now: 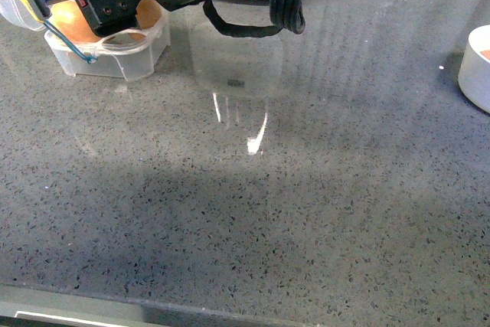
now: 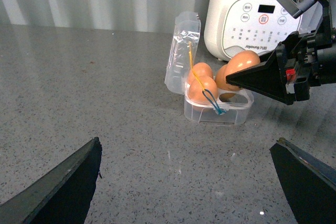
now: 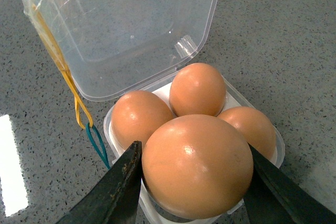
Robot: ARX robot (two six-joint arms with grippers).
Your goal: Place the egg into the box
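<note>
My right gripper [image 3: 194,182] is shut on the egg [image 3: 197,163], one black finger on each side of it. The egg hangs just above the near cup of the box [image 3: 279,148], a clear plastic case. Three other brown eggs [image 3: 197,88] sit in its remaining cups. Its hinged lid [image 3: 131,24] stands open behind, with yellow and blue bands [image 3: 79,108] hanging from it. In the left wrist view the egg [image 2: 242,62] shows over the box [image 2: 218,113], held by the right gripper [image 2: 262,80]. My left gripper [image 2: 186,182] is open over bare counter, well short of the box.
The speckled grey counter [image 1: 253,212] fills the front view, with the box [image 1: 115,59] at the far left under my right arm. A round white bowl [image 1: 478,67] stands at the right edge. A white kitchen appliance [image 2: 252,14] stands behind the box.
</note>
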